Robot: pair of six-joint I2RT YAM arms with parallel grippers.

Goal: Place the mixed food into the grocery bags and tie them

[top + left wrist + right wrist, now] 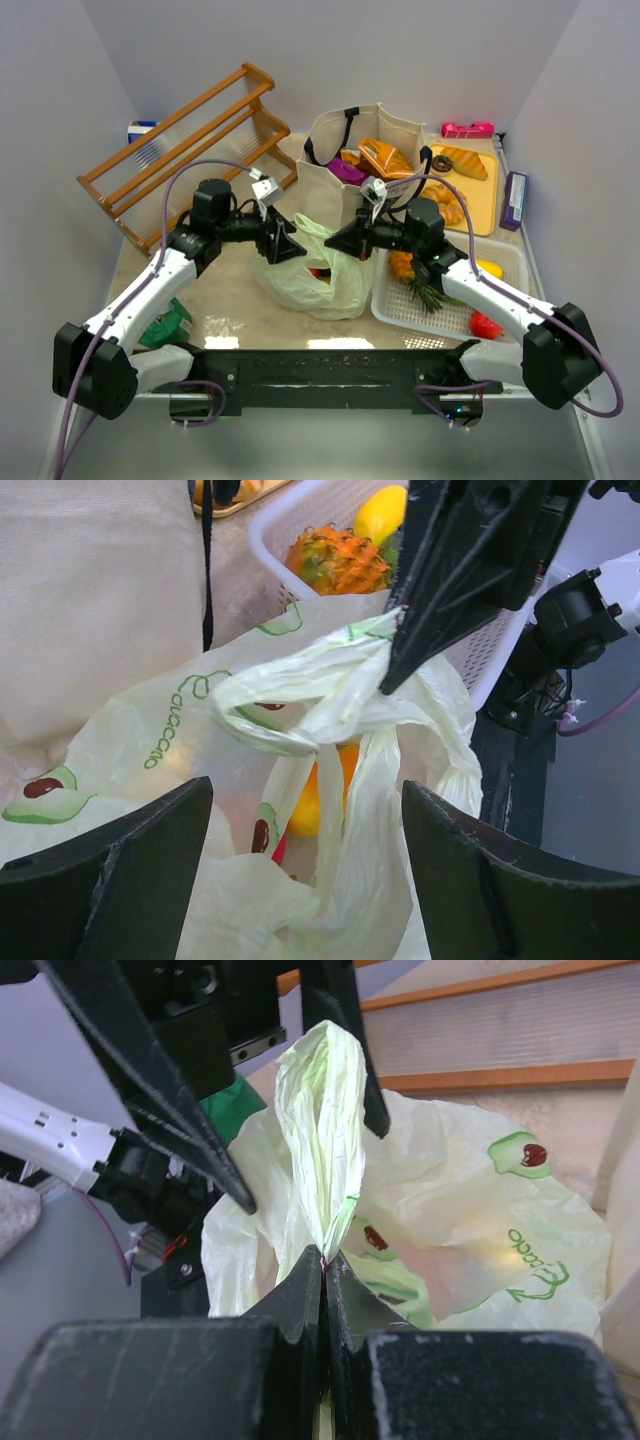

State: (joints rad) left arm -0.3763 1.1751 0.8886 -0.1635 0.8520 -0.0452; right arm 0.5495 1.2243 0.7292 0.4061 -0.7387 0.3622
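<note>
Beige canvas tote (330, 160), one, stands rearmost holding orange and purple packets (347, 172); one pale green plastic bag (300, 285), printed "avocado", lies centrally, just beside the white basket (400, 318), with open tabletop (225, 290) on its left. Right gripper (325, 1260) is clamped on the bag's twisted handle (320, 1110); left gripper (305, 785) has its jaws spread wide, one either side of that handle
</note>
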